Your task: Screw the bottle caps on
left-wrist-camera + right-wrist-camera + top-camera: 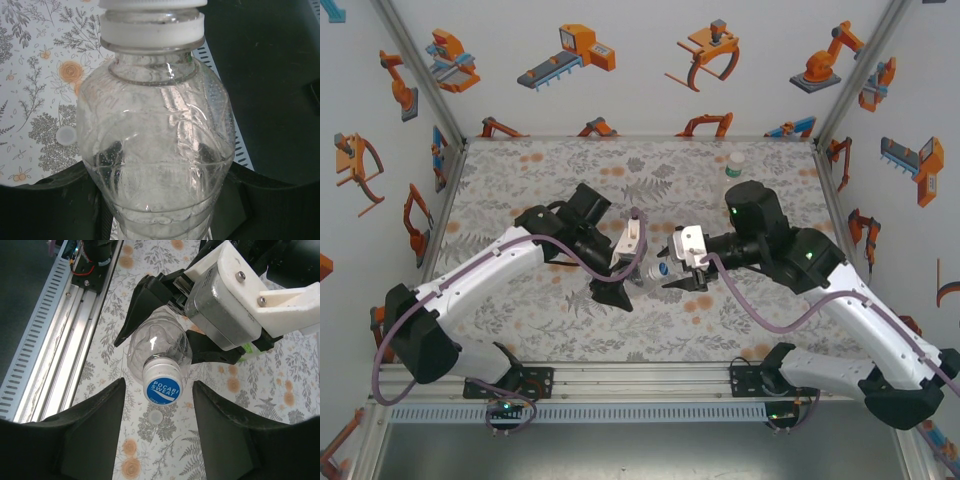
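- My left jaws are pinching the clear bottle [645,273] round its body. They hold it on its side over the middle of the worktop [520,180], neck pointing to 3 o'clock in the top view.
- A blue-topped cap [161,385] sits on that bottle's neck.
- A loose pale cap [156,416] lies on the worktop at 6 o'clock from it in my right wrist view.
- My right jaws are spread, one finger either side of the blue-topped cap, clear of it.
- A banded bottle [734,166] stands upright at 1 o'clock, near the far edge.
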Action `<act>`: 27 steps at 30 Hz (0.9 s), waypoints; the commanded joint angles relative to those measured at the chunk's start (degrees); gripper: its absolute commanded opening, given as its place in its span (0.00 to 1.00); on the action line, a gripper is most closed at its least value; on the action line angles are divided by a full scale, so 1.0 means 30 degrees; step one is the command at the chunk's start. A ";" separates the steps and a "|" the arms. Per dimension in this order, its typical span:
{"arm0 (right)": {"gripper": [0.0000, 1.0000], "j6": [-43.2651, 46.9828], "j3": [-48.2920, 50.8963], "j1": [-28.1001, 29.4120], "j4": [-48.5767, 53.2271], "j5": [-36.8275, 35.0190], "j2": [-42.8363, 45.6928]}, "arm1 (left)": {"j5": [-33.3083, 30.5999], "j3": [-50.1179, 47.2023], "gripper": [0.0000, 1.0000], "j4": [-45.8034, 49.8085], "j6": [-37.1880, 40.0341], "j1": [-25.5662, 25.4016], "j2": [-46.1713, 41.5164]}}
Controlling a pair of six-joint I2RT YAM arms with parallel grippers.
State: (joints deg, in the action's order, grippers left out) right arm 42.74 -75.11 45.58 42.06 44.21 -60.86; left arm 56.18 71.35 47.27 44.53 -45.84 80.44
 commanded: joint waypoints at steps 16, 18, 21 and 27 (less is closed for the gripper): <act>0.41 0.0431 0.0194 0.0157 -0.0601 0.0711 -0.0366 | 0.1048 0.0645 0.02 0.0650 0.0740 -0.0187 0.0087; 0.38 0.0431 0.0188 0.0157 -0.0576 0.0706 -0.0397 | 0.1048 0.0648 0.02 0.0651 0.0793 -0.0187 0.0038; 0.32 0.0350 0.0162 0.0157 -0.0418 0.0645 -0.0461 | 0.0794 0.0650 0.01 0.0636 0.0840 -0.0190 -0.0085; 0.14 -0.2522 0.0043 0.0157 -0.0739 -0.0988 -0.0791 | -0.1443 0.0225 0.00 -0.0272 0.0306 -0.0158 -0.0680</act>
State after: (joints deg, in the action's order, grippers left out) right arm 40.71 -74.94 45.63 41.30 43.92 -62.43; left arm 54.61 71.57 47.92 45.30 -46.13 80.23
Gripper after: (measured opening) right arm 0.347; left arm 0.573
